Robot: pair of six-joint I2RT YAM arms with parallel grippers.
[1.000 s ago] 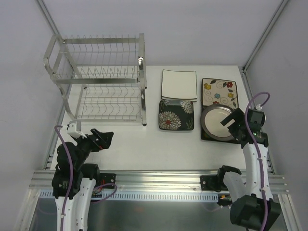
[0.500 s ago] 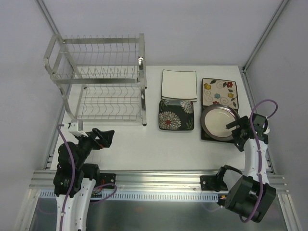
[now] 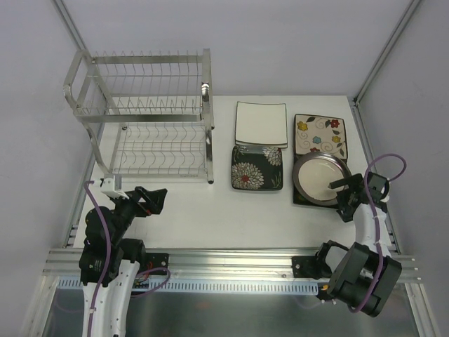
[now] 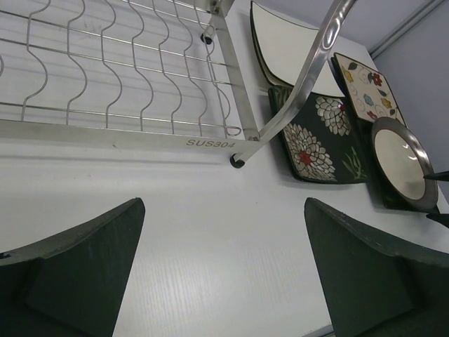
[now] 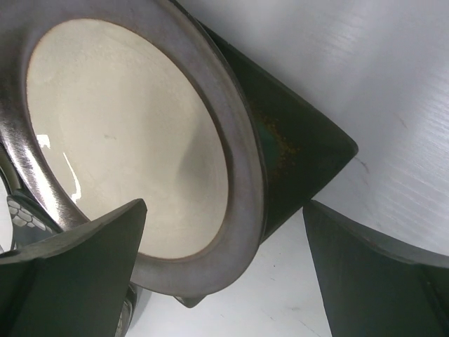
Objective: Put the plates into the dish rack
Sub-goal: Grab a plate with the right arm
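The silver dish rack (image 3: 208,126) stands empty at the back left. To its right lie the plates: a white square one (image 3: 261,124), a flowered cream one (image 3: 320,134), a black chrysanthemum one (image 3: 257,168), and a round cream, dark-rimmed one (image 3: 320,177) resting on a dark square plate (image 3: 302,201). My right gripper (image 3: 342,199) is open at the round plate's near right rim. In the right wrist view that rim (image 5: 238,161) lies between the open fingers (image 5: 84,260), above the dark plate's corner (image 5: 302,154). My left gripper (image 3: 156,200) hangs open and empty in front of the rack.
The left wrist view shows the rack's bottom rail (image 4: 140,137), the black plate (image 4: 316,140) and the round plate (image 4: 400,158) beyond bare white table (image 4: 210,232). A metal frame rail (image 3: 210,260) edges the table's near side, and grey walls enclose it.
My right gripper has dropped lower and turned in toward the round plate's near right rim. The left arm has barely shifted. The plates and the rack stay put.
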